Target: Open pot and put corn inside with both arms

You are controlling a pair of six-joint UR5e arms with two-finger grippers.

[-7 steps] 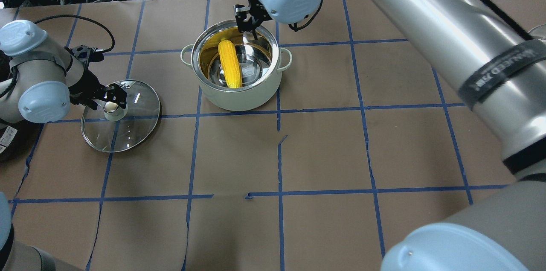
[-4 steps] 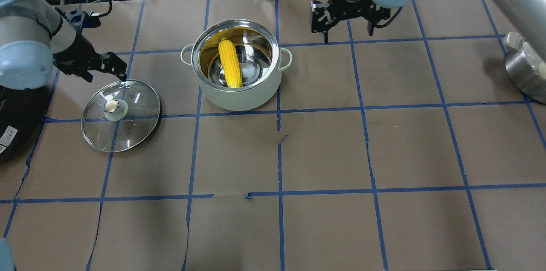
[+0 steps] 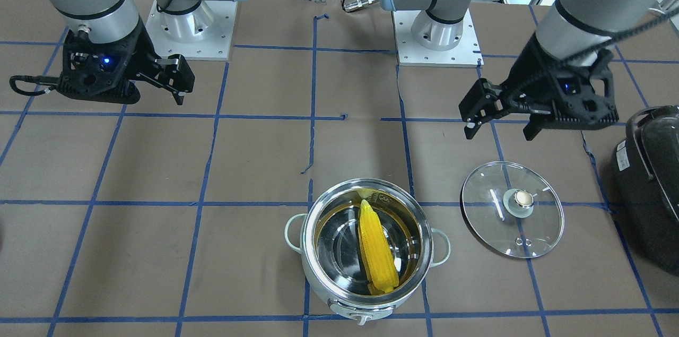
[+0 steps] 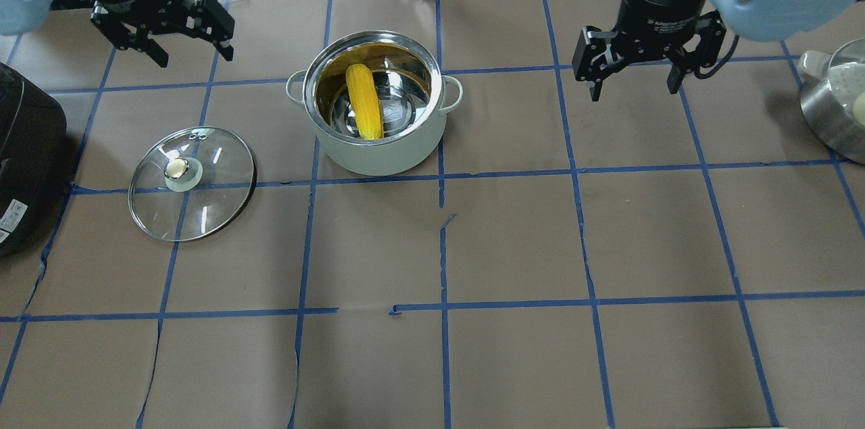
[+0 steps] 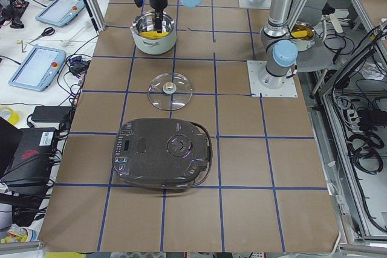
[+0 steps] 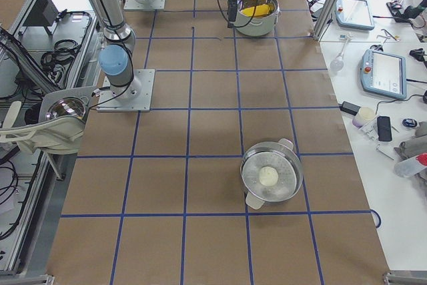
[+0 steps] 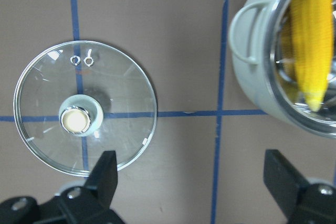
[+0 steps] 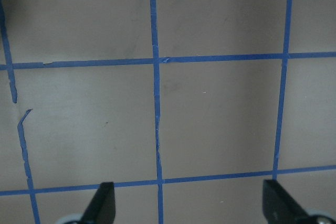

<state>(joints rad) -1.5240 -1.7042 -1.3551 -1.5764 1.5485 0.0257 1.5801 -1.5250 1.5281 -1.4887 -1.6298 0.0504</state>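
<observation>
I read the corn (image 4: 363,101) as home: it lies inside the open pot (image 4: 378,155), slanted across the steel floor. The glass lid (image 4: 203,203) sits flat on the table left of the pot, well apart, so the mouth stays free. My left gripper (image 4: 196,59) hovers far left, fingers wide and empty. The right gripper (image 4: 634,92) hangs off to the right, also wide and empty.

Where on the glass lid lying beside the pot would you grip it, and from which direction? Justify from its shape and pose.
Grip the gold knob at the centre of the lid, coming straight down. The lid lies flat, knob up, its thin rim against the table, so the edge offers little to pinch. The open left end effector is nearer.
</observation>
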